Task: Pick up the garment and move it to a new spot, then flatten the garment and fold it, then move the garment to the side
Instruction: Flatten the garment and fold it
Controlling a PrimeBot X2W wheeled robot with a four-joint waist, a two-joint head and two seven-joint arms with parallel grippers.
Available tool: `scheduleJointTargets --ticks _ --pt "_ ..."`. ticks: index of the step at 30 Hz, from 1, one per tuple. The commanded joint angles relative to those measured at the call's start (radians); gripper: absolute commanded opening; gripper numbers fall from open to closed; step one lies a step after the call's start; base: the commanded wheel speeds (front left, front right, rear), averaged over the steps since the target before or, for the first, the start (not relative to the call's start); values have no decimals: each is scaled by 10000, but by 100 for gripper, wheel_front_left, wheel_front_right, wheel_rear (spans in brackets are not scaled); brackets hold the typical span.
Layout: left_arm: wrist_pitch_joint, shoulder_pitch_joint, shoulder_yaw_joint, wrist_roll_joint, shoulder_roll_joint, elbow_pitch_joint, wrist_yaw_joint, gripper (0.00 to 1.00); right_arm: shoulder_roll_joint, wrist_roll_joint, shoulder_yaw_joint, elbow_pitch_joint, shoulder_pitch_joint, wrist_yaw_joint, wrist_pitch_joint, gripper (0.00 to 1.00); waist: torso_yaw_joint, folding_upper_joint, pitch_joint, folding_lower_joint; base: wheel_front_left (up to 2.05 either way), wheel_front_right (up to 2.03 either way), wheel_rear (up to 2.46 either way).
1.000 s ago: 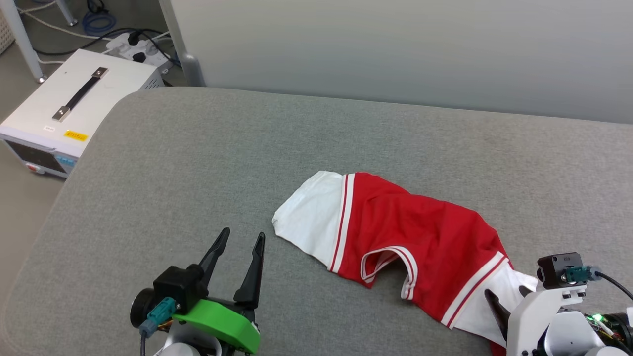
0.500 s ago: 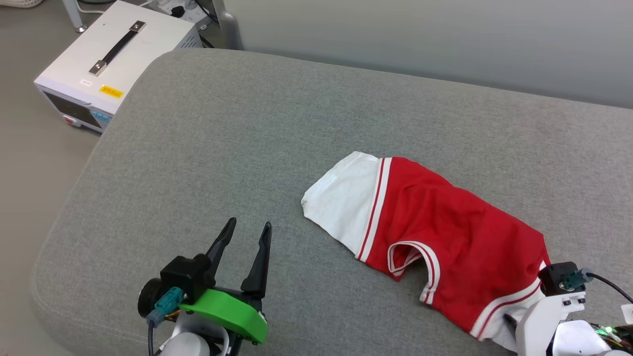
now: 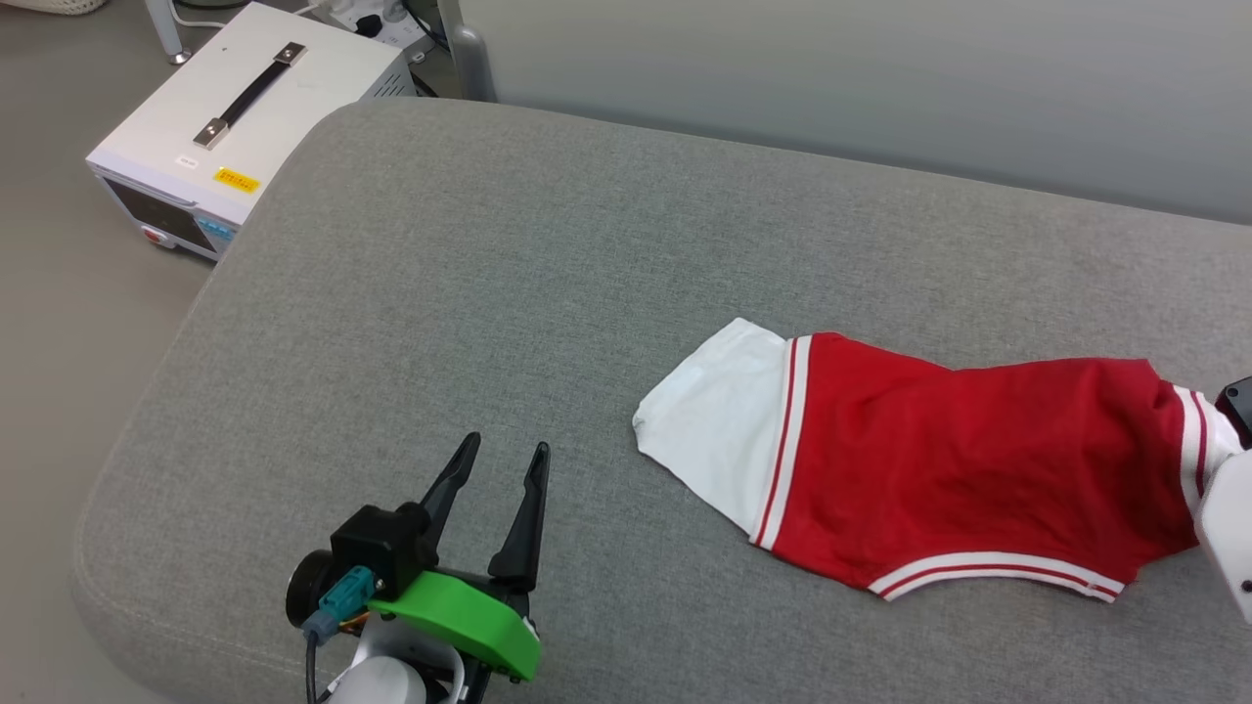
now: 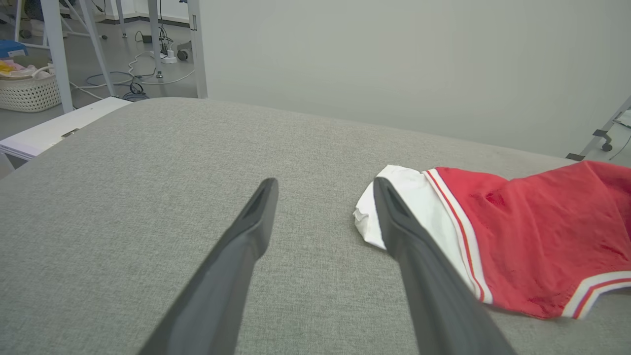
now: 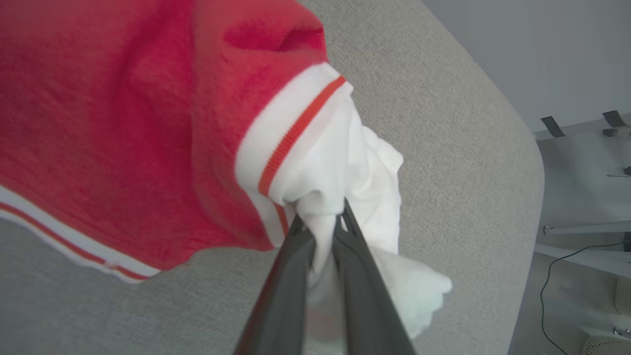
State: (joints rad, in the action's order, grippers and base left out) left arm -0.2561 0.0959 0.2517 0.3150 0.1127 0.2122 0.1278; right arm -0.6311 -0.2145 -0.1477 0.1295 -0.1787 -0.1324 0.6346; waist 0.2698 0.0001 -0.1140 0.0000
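One step of three is barely begun: your right claw pinches a white sleeve of the red jersey lying on the grey cushion, your left claw hangs spread nearby, and moving, flattening and folding remain.

Surface: a grey fabric pad, rounded at the corners.
Load: a jersey is laid on the pad's right part.
Lie: one white sleeve is spread flat toward the middle; the far right end is bunched and drawn up.
Floor: a white box is set on the floor beside the pad's far left corner.
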Motion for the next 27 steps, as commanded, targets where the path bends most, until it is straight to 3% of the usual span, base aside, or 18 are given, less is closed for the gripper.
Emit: scheduleJointTargets --ticks 1,5,7,16,22,27 --pt "-57 225 24 3 -60 -3 27 100 -297 -66 -301 240 -313 17 -239 0 45 -1 -81 0 0 0 0" --pt "-57 306 75 27 -85 29 28 100 -804 -212 -1091 1264 -862 17 -816 0 99 -1 -213 0 0 0 0" --pt "-57 346 102 34 -89 56 28 100 -889 -184 -1367 1864 -1137 17 -1282 100 102 -1 -258 0 0 0 0" --pt "-57 219 70 40 60 241 28 100 13 -408 -1386 3645 -1702 17 -3196 100 -303 -1 163 0 0 0 0" --pt "-57 48 -26 94 140 219 28 100 674 -715 -572 3438 -1407 17 -4633 100 -760 -1 633 0 0 0 0" --pt "-57 -125 -98 176 134 146 28 100 1460 -867 343 2525 -681 17 -5682 100 -1129 -1 894 0 0 0 0"
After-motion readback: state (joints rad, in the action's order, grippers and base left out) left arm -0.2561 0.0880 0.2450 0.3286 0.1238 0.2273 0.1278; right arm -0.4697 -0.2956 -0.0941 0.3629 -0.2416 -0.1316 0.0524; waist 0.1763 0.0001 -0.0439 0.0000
